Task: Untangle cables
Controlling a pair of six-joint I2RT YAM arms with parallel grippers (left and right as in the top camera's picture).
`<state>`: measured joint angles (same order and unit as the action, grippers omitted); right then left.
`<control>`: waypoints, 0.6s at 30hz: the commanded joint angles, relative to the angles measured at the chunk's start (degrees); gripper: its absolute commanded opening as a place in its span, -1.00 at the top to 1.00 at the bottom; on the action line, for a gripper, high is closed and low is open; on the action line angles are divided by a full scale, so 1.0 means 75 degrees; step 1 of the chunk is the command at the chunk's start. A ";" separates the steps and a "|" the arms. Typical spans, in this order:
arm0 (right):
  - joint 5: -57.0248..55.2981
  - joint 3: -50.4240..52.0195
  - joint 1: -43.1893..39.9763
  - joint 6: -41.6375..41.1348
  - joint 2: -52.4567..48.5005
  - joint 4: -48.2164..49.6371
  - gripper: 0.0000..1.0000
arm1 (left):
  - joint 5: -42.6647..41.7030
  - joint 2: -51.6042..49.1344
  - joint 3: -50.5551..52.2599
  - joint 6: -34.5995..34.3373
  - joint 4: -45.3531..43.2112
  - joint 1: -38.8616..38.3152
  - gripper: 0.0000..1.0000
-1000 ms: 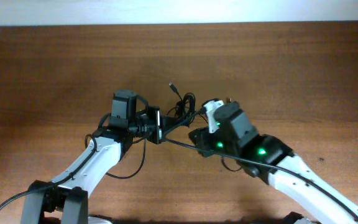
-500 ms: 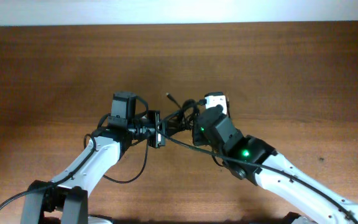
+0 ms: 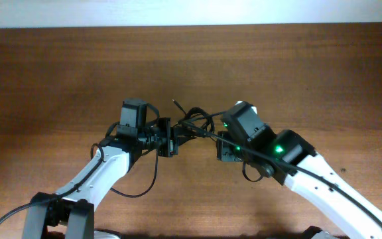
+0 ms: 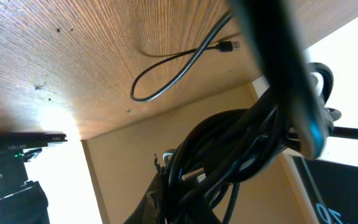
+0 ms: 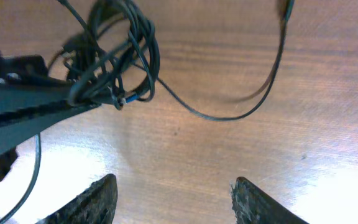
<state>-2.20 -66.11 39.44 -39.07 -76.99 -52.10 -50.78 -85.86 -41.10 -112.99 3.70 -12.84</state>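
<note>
In the middle of the table [image 3: 58, 66], the cables [image 3: 194, 123] are bunched in one knot. The left gripper [image 3: 171, 137] pinches them tight. The right gripper [image 5: 174, 186] has just opened up and moved back to the side. It is wide, with nothing in it, so the knot is not undone yet. The knot is too thick to tell one cable from the other. From above, the right fingers hide under the arm.

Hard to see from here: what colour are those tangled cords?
Black; the cords show best in the right wrist view.
</note>
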 commanded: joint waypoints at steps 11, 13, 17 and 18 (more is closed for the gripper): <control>-0.0828 0.0140 -0.0020 -0.1888 -0.1862 0.3019 0.04 | -0.1469 0.0052 -0.0047 -0.0140 0.0044 0.0085 1.00; -0.0833 0.0125 -0.0143 -0.1708 -0.1632 0.3124 0.04 | -0.1463 0.0052 -0.0047 -0.0140 0.0152 0.0085 1.00; 0.0539 0.0125 -0.0705 -0.1419 -0.0909 0.3214 0.04 | -0.1457 0.0052 -0.0047 -0.0140 0.0326 0.0085 1.00; 0.1037 0.0125 -0.0877 -0.1376 -0.0758 0.3246 0.04 | -0.1460 0.0052 -0.0047 -0.0140 0.0326 0.0085 1.00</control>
<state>-1.37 -63.64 34.04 -50.28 -85.80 -28.88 -57.60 -85.82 -42.22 -114.69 5.65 -10.92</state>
